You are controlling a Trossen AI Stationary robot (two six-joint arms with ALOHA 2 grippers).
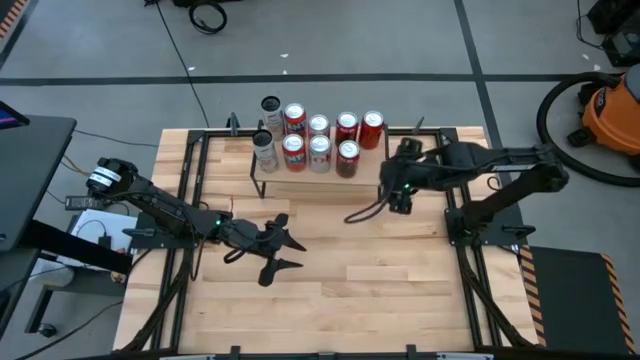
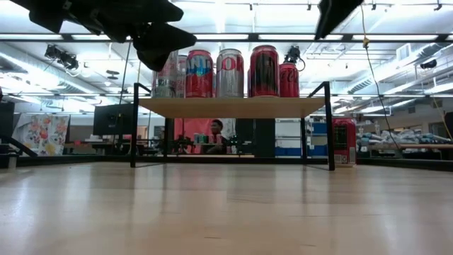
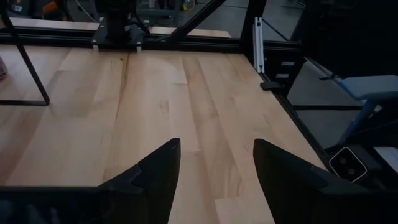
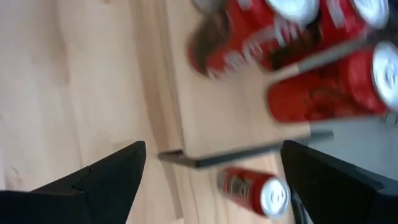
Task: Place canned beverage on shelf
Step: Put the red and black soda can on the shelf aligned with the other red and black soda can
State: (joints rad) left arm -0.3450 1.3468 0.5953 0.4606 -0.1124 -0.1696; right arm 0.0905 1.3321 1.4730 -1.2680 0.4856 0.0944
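Note:
The shelf [image 1: 366,166], a light-wood board on thin black legs, stands at the table's far middle and shows from the side in the low view [image 2: 233,106]. Several red and silver cans [image 1: 319,150] stand upright on it. One more red can [image 2: 345,142] stands on the table past the shelf's right end and shows below the board's end in the right wrist view [image 4: 249,186]. My right gripper [image 1: 398,202] hangs open above the table just right of the shelf, its fingers slanting down and nothing between them [image 4: 212,146]. My left gripper [image 1: 300,254] is open over the table's middle.
Bare wooden tabletop [image 1: 380,280] spreads in front of the shelf. Black frame rails [image 1: 460,250] run along the table's left and right sides. An orange vacuum [image 1: 610,110] stands on the floor at the far right. A person [image 2: 216,134] sits in the room behind the shelf.

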